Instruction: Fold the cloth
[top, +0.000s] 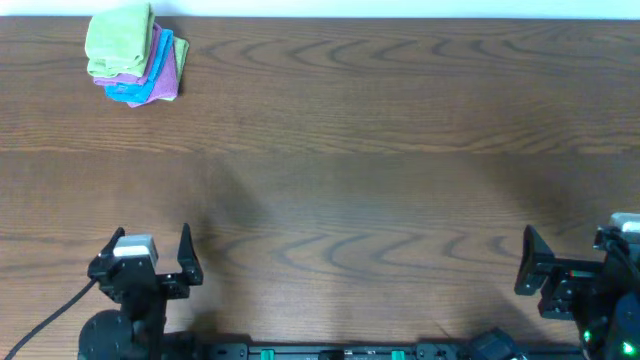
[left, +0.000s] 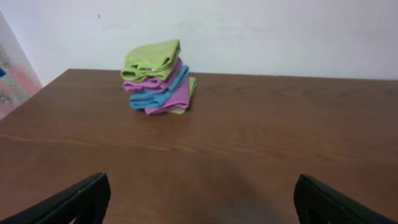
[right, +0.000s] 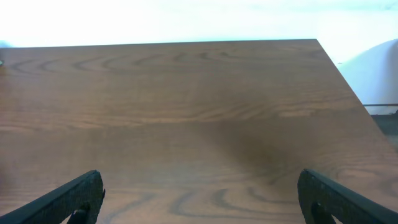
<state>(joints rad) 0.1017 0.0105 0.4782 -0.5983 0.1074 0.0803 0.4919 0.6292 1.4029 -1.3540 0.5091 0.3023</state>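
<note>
The cloth (top: 118, 38) lay at the far left corner of the bench (top: 350, 150), well away from both arms. It was lime green and loosely folded, and it sat on top of a small, untidy pile. Under it I could see a purple cloth (left: 144, 83), then a light-blue cloth (left: 163, 94), then more purple. A strip of another green cloth (left: 190, 87) poked out on the pile's right side. The whole pile leaned a little to one side. I could not make out a tag on the top cloth from where the cameras looked.

The left gripper (top: 152, 238) hung by the near edge on the left side. Its jaws were spread wide with nothing between them, and its dark fingers (left: 81, 199) pointed across the wood towards the pile. The right gripper (right: 205, 202) sat by the near edge on the right side. It too was wide open and empty, and it faced bare brown wood. Neither gripper touched any cloth.
</note>
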